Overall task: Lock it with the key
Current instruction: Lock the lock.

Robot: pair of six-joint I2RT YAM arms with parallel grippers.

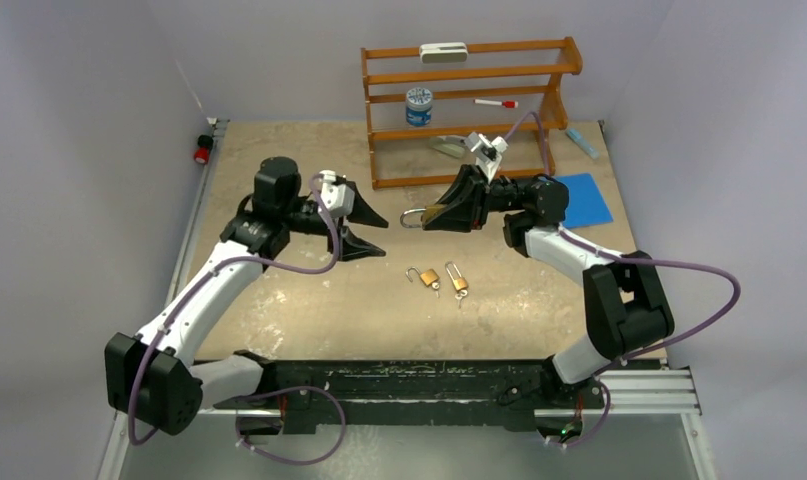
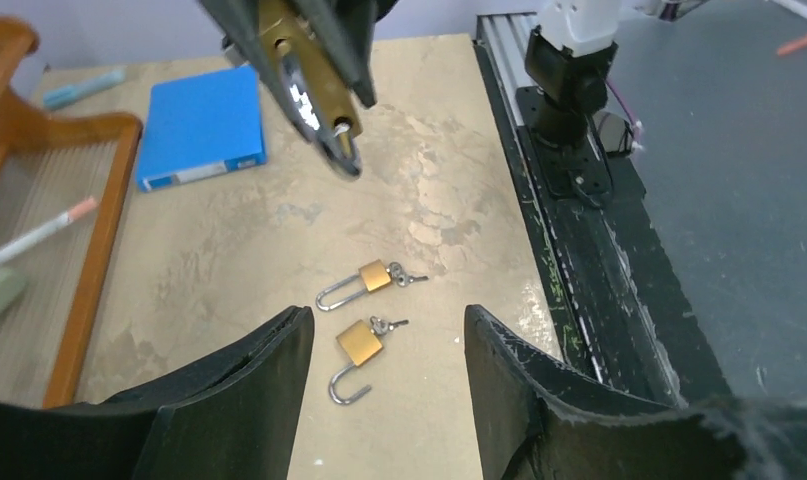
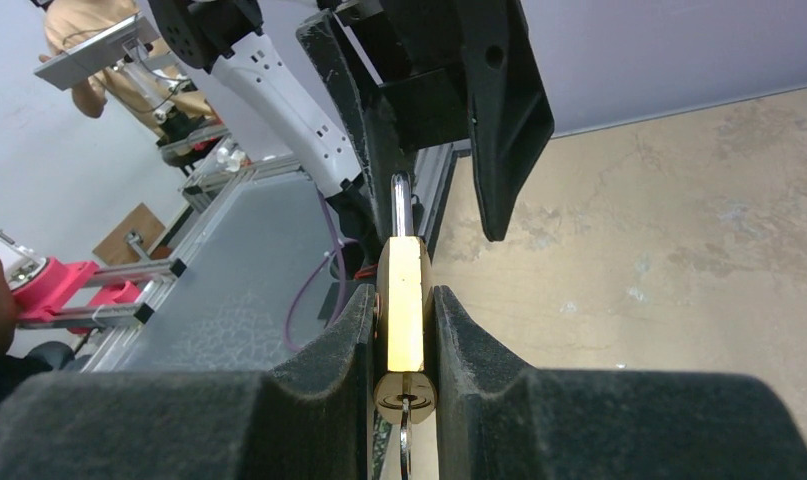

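My right gripper [image 3: 404, 298] is shut on the flat sides of a brass padlock [image 3: 403, 330], held in the air above the table. Its steel shackle [image 3: 402, 203] points toward the left arm, and a key [image 3: 404, 445] sits in the cylinder at the near end. In the top view the padlock [image 1: 431, 215] lies level, shackle to the left. My left gripper [image 1: 369, 234] stands open just left of that shackle, touching nothing. Two smaller brass padlocks [image 2: 361, 342] [image 2: 375, 277] with keys in them lie on the table below my left gripper [image 2: 387, 320]; the nearer has its shackle open.
A wooden rack [image 1: 469, 110] stands at the back with a blue-and-white jar [image 1: 418, 106], a red-capped marker [image 1: 496, 103] and a white block [image 1: 443, 52] on top. A blue box [image 1: 585, 200] lies at the right. The black rail [image 2: 579, 260] runs along the table's near edge.
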